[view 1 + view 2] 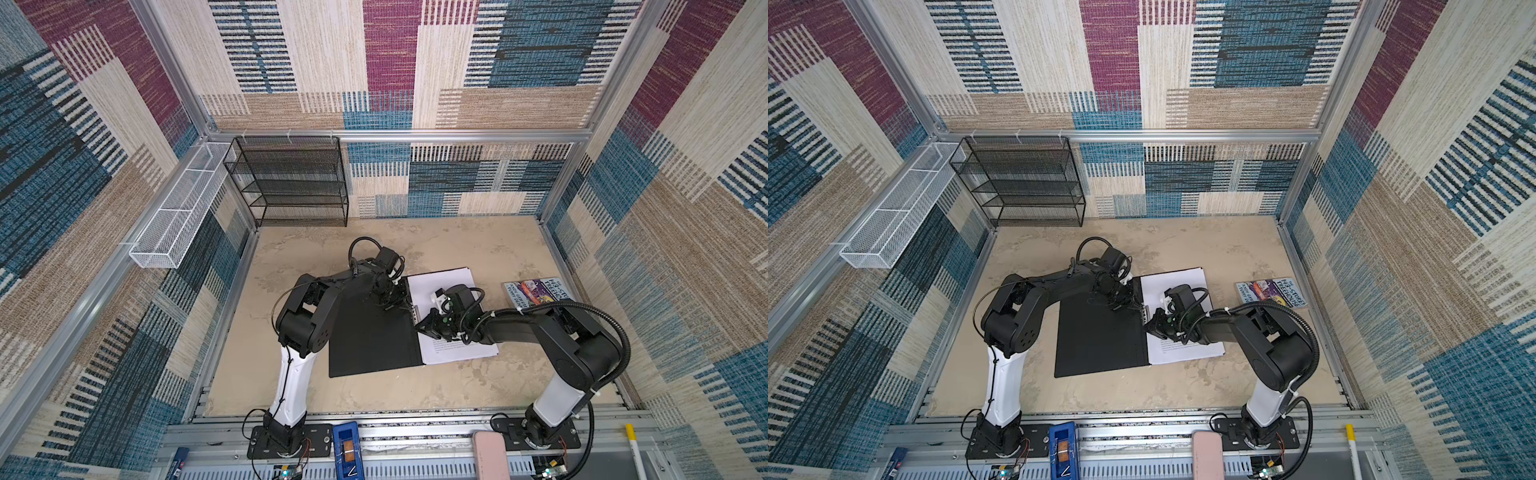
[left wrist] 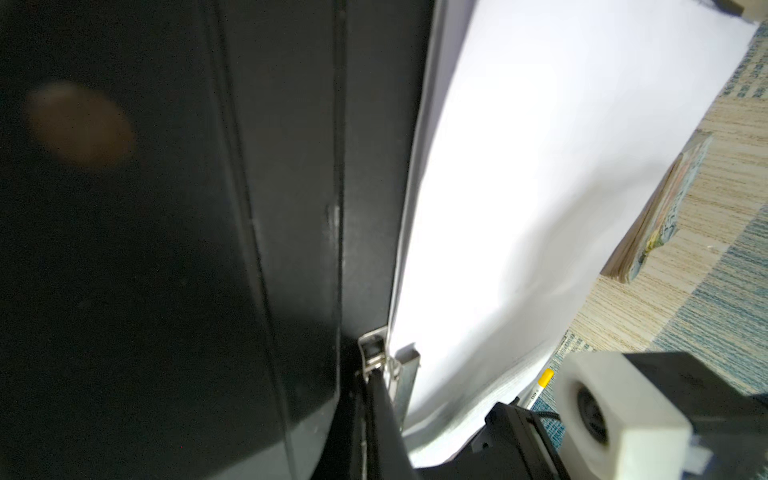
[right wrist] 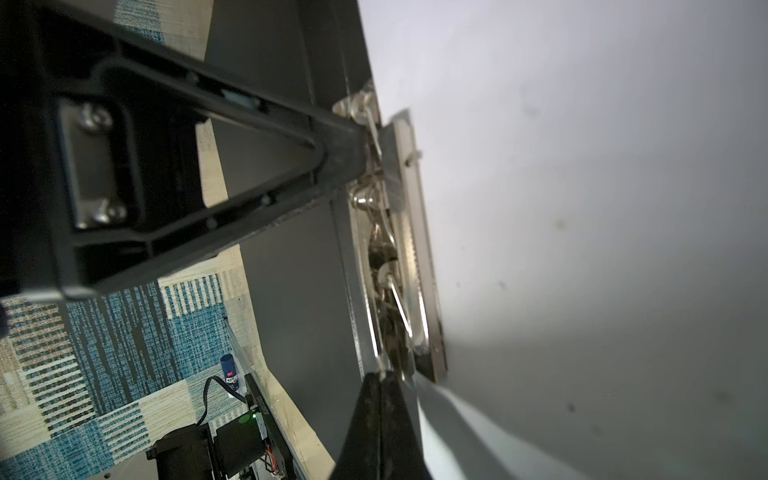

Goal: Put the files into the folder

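Observation:
The folder (image 1: 374,332) lies open on the table, black inside up, in both top views (image 1: 1100,332). The files (image 1: 444,282), a stack of white sheets, rest on its right half, against the metal spine clip (image 1: 414,312). My left gripper (image 1: 400,301) is shut, its tips at the clip's far end (image 2: 376,357). My right gripper (image 1: 419,326) is shut too, with its tips touching the clip's near end (image 3: 399,291). In the right wrist view the left gripper's fingers (image 3: 332,149) press on the clip's lever.
A colourful book (image 1: 536,293) lies right of the files. A black mesh shelf (image 1: 291,183) stands at the back left, with a white mesh basket (image 1: 178,208) on the left wall. A pink object (image 1: 490,455) and a blue one (image 1: 347,449) sit on the front rail.

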Tool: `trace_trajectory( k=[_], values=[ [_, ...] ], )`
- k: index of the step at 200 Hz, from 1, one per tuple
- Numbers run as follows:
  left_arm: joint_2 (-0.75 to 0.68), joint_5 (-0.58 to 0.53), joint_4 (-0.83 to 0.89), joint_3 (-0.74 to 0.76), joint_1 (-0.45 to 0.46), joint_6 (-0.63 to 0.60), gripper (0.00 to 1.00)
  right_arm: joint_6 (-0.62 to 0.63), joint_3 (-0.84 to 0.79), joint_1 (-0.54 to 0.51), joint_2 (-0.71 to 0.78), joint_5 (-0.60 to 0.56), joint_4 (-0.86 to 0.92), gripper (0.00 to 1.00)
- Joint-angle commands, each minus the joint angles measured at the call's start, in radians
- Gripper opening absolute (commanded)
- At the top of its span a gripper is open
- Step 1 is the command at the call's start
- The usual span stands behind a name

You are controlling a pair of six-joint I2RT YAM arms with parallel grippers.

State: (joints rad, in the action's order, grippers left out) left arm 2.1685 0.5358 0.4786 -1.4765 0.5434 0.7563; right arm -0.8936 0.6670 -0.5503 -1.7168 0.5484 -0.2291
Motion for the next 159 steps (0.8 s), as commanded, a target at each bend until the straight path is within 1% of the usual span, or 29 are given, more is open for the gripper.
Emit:
trace_trajectory(
  k=[1, 33, 69, 112, 142, 159],
  values=[
    [0.048, -0.215, 0.191, 0.037, 0.002, 0.009, 0.0, 0.004, 0.006, -0.004, -0.003, -0.017, 0.034, 0.01],
    [0.045, -0.212, 0.189, 0.041, 0.001, 0.008, 0.0, 0.009, 0.02, -0.003, -0.04, -0.048, 0.085, 0.01],
    [0.047, -0.208, 0.189, 0.041, -0.002, 0.008, 0.0, -0.001, 0.007, -0.003, -0.022, 0.007, 0.013, 0.02],
    [0.048, -0.202, 0.185, 0.042, -0.004, 0.013, 0.0, 0.006, 0.017, -0.003, 0.005, 0.056, -0.03, 0.05],
    [0.046, -0.2, 0.182, 0.046, -0.004, 0.013, 0.0, 0.001, 0.014, -0.003, -0.011, 0.067, -0.047, 0.06],
    [0.047, -0.198, 0.18, 0.049, -0.005, 0.014, 0.0, -0.008, 0.007, -0.004, -0.016, 0.076, -0.064, 0.08]
  ],
)
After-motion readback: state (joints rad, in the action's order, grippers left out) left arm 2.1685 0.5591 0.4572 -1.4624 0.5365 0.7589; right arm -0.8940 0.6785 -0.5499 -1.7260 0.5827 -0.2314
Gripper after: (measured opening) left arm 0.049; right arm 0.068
